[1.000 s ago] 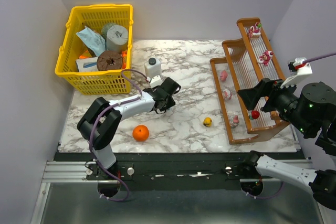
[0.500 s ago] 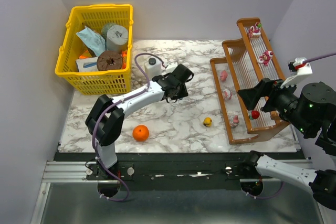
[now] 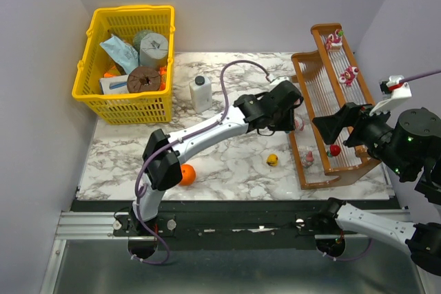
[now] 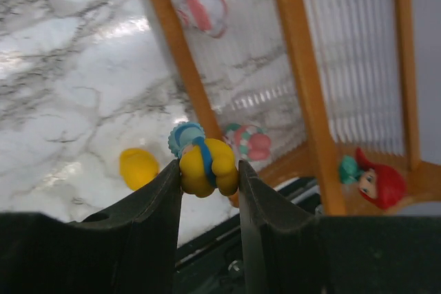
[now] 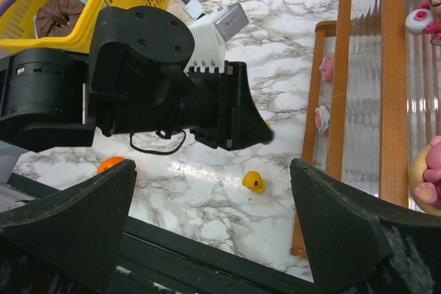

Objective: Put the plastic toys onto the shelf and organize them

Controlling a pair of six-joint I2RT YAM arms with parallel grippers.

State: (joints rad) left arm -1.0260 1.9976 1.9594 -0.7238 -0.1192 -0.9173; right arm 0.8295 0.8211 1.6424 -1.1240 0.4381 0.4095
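Observation:
My left gripper (image 3: 288, 112) is shut on a small yellow toy with a blue band (image 4: 207, 164) and holds it above the left rail of the brown wooden shelf (image 3: 324, 67). The shelf also shows in the left wrist view (image 4: 303, 80). A yellow duck (image 3: 273, 160) lies on the table just left of the shelf. The lowest tier holds pink toys (image 3: 298, 124) and the middle tier a red-haired figurine (image 4: 375, 180). Two pink-and-red toys (image 3: 349, 74) sit on the upper tiers. My right gripper (image 5: 212, 170) is open and empty, raised near the shelf's front end.
A yellow basket (image 3: 131, 108) full of items stands at the back left. A white bottle (image 3: 200, 92) stands beside it. An orange ball (image 3: 187, 173) lies near the front, partly behind my left arm. The walls close in on both sides.
My left arm has swung right, from beside the white bottle to the shelf's left rail. The right arm has not moved.

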